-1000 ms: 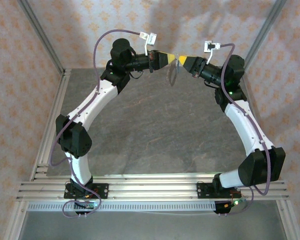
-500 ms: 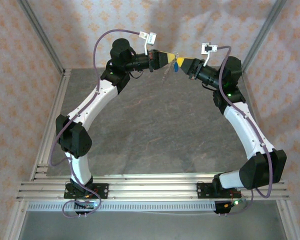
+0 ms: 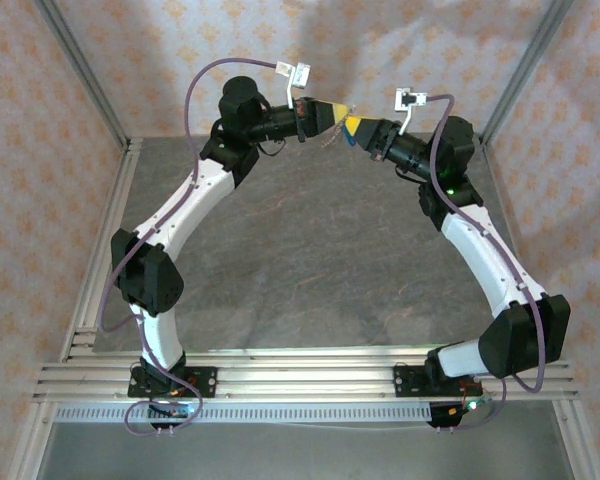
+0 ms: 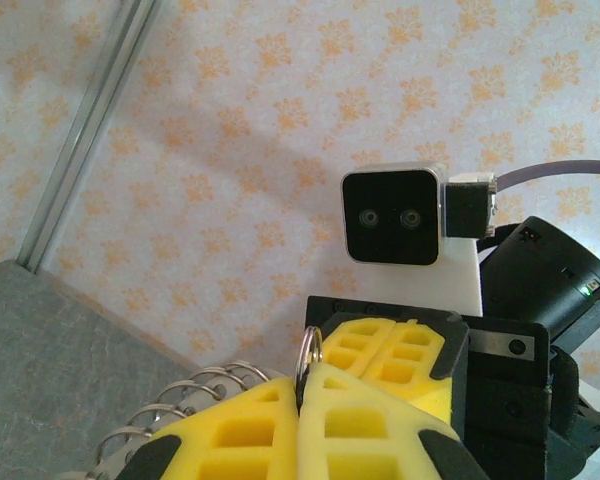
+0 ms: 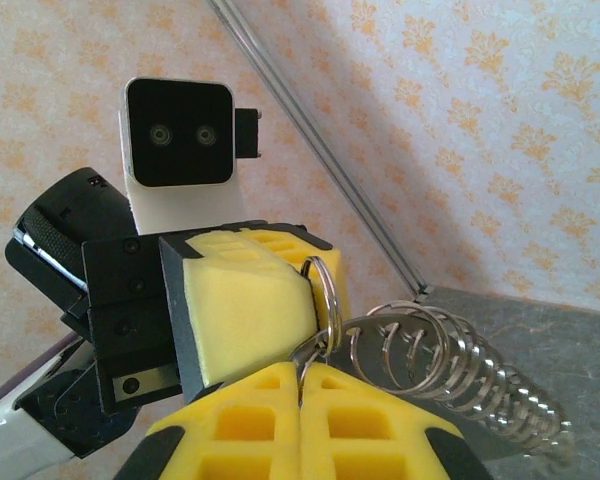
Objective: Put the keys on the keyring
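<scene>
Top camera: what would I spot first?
The yellow left gripper and right gripper meet tip to tip over the far end of the grey table, both shut. Pinched between them is the keyring, a shiny coil of silver loops.

The top external view looks steeply down from above and behind the arm bases, far enough off to hold the whole grey stone-patterned tabletop (image 3: 310,260), with the yellow-padded left end effector (image 3: 340,110) and right end effector (image 3: 351,122) meeting at upper centre. Each wrist view looks from very near along its own pads at bottom centre, facing the other arm's white-cased square black camera (image 4: 392,215). All three share that meeting point and the silvery metal keyring (image 4: 308,352) there.
</scene>
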